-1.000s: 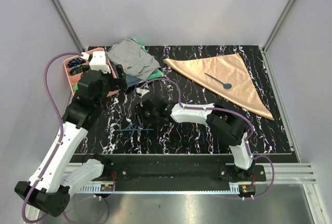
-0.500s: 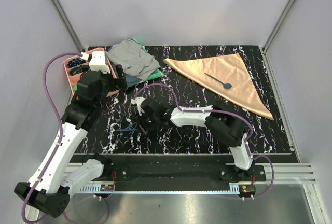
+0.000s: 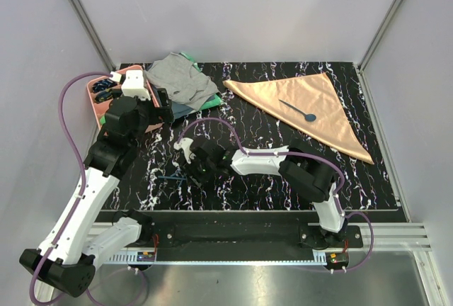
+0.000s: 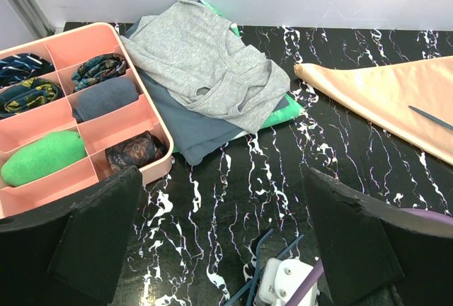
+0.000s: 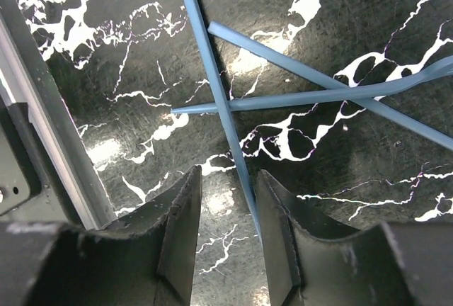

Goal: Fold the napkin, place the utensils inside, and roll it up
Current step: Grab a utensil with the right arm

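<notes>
1. A pink tray [image 3: 98, 100] sits at the far left of the table [image 3: 354, 185], its compartments holding small rolled items, one of them green
2. The left gripper [image 4: 223, 178] hangs above the table just right of the tray; its fingers [image 4: 92, 242] are spread wide and hold nothing
3. A crumpled grey cloth [image 3: 178, 79] lies on top of a pile at the back, touching the tray's far corner, with a green cloth [image 3: 207, 100] showing under its right edge
4. Three utensils [image 3: 172, 176] lie crossed on the bare table near the front, left of centre and well apart from the napkin; in the right wrist view they are slim blue sticks [image 5: 218, 102] overlapping each other at separate spots
5. The right gripper [image 5: 228, 177] is low over these utensils, reaching across to the left of the table; its fingers [image 5: 177, 228] stand a little apart and unclenched, and the end of one stick runs into the gap between them, nearer the right finger; I cannot tell whether either finger touches it
6. The napkin [image 3: 311, 111] lies flat at the back right, folded into a triangle with its long point towards the near right edge of the table
7. A dark blue spoon [image 3: 297, 110] rests on the napkin near its middle, its bowl towards the right
</notes>
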Motion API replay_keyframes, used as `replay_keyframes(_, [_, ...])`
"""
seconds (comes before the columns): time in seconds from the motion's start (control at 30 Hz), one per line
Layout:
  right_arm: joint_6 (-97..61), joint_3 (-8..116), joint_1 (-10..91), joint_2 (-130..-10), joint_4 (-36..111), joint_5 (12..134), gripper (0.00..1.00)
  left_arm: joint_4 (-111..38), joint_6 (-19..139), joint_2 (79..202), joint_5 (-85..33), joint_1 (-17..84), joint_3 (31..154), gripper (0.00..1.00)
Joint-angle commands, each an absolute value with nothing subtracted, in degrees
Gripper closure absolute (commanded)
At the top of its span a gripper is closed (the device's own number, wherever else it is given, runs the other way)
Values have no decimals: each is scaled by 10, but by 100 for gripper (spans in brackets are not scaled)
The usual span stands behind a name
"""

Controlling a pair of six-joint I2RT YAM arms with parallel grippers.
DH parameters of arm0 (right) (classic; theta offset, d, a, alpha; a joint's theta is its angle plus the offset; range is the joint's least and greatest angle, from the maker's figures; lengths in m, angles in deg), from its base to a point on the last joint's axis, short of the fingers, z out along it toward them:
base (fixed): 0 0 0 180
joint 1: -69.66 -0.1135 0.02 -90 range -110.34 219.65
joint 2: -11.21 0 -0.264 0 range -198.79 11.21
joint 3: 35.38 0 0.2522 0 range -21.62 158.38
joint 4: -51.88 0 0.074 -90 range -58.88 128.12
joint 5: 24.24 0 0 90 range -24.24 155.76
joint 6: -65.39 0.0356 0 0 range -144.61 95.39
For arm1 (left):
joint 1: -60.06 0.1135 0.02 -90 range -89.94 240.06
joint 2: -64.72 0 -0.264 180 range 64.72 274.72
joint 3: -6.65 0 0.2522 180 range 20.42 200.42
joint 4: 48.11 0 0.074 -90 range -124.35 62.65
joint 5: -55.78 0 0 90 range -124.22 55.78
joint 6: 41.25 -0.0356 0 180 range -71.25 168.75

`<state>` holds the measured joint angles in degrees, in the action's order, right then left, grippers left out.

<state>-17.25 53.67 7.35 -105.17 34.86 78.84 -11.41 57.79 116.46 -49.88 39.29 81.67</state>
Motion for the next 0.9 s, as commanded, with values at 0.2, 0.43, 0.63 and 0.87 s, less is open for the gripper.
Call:
replay_keyframes(0.2, [-219, 559, 66, -1076, 321, 785, 62, -144, 579, 1163, -497, 396, 816, 1])
replay_keyframes(0.43, [-220, 556, 66, -1029, 295, 755, 98, -142, 575, 1162, -503, 398, 817, 1])
replay_keyframes(0.63, [-227, 508, 77, -901, 242, 669, 100, -140, 572, 1164, -515, 398, 817, 1])
replay_keyframes(0.87, [-238, 404, 208, -734, 222, 660, 100, -138, 579, 1196, -497, 398, 819, 1])
